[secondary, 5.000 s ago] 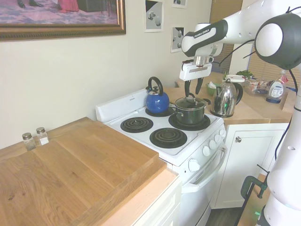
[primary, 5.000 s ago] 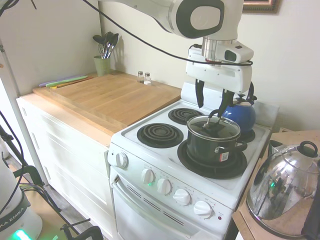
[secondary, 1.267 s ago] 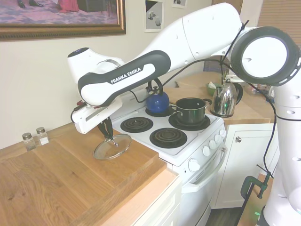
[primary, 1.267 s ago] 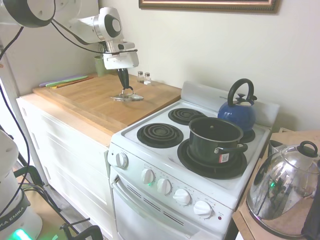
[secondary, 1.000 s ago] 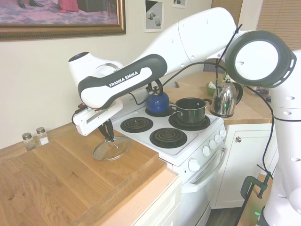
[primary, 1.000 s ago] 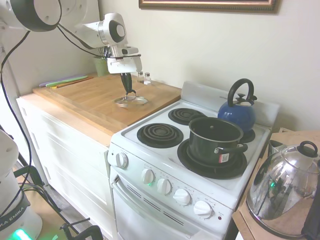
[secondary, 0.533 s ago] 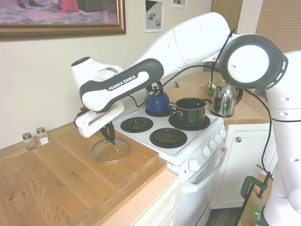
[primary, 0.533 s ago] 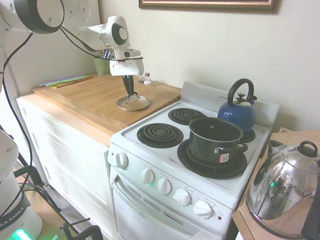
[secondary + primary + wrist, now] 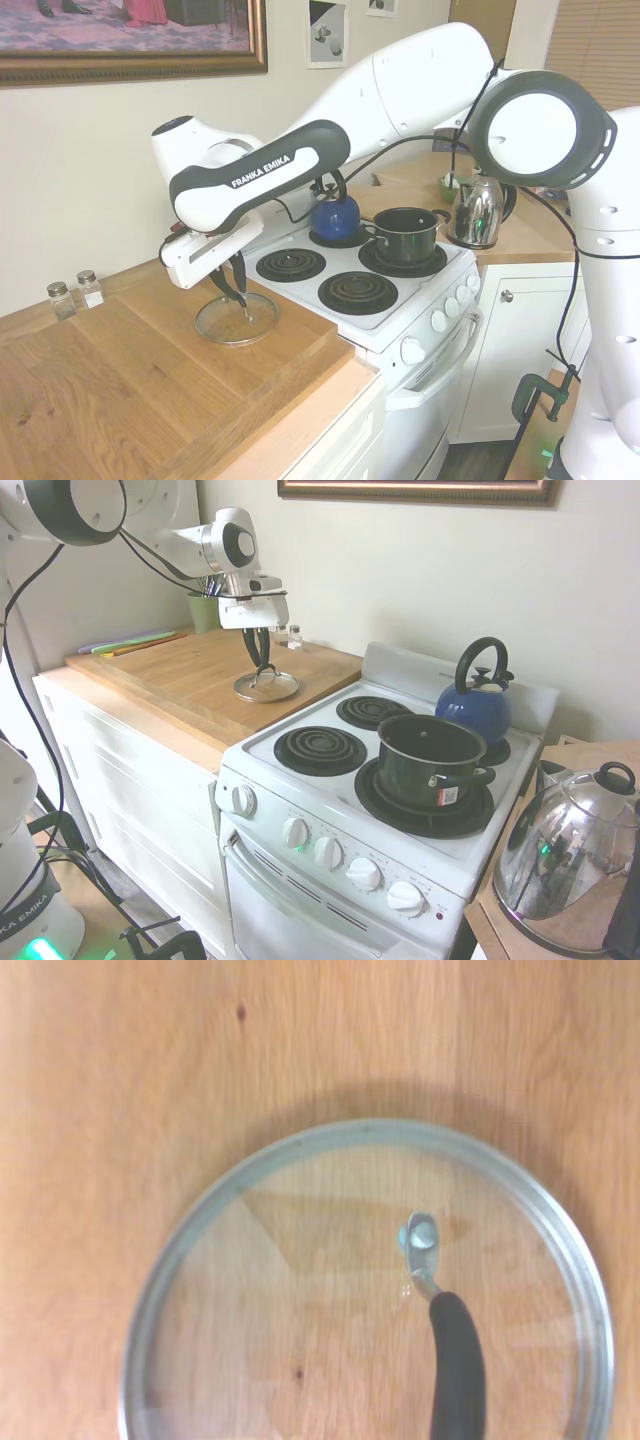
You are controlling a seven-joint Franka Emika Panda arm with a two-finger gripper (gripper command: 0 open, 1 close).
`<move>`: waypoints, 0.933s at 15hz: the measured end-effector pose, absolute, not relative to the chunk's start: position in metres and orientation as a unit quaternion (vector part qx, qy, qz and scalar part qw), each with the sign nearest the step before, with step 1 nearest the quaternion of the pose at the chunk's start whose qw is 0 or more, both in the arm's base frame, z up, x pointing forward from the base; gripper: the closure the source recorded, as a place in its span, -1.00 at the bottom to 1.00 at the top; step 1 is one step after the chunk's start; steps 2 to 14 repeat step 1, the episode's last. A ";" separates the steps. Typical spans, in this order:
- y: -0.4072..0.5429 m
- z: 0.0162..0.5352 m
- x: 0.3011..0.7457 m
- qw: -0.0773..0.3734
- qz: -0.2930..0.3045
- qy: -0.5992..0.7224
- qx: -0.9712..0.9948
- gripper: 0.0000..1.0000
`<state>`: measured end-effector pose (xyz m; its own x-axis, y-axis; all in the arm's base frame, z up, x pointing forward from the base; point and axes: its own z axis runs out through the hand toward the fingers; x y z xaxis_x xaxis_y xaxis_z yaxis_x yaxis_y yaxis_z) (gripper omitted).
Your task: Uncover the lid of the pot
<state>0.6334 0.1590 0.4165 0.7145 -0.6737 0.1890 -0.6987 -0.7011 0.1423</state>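
The lid (image 9: 368, 1290) is cut off at the wrist view's bottom edge — handle (image 9: 455, 1370) included.

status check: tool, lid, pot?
Tool nearly closed, fingers either side of the lid handle. Lid flat on the wooden counter. Pot uncovered on the front burner. Nothing in the way.
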 end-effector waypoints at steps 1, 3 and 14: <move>0.161 0.426 0.631 0.098 0.067 -0.370 0.921 -1.00; 0.161 0.426 0.631 0.098 0.067 -0.370 0.921 -1.00; 0.161 0.426 0.631 0.098 0.067 -0.370 0.921 -1.00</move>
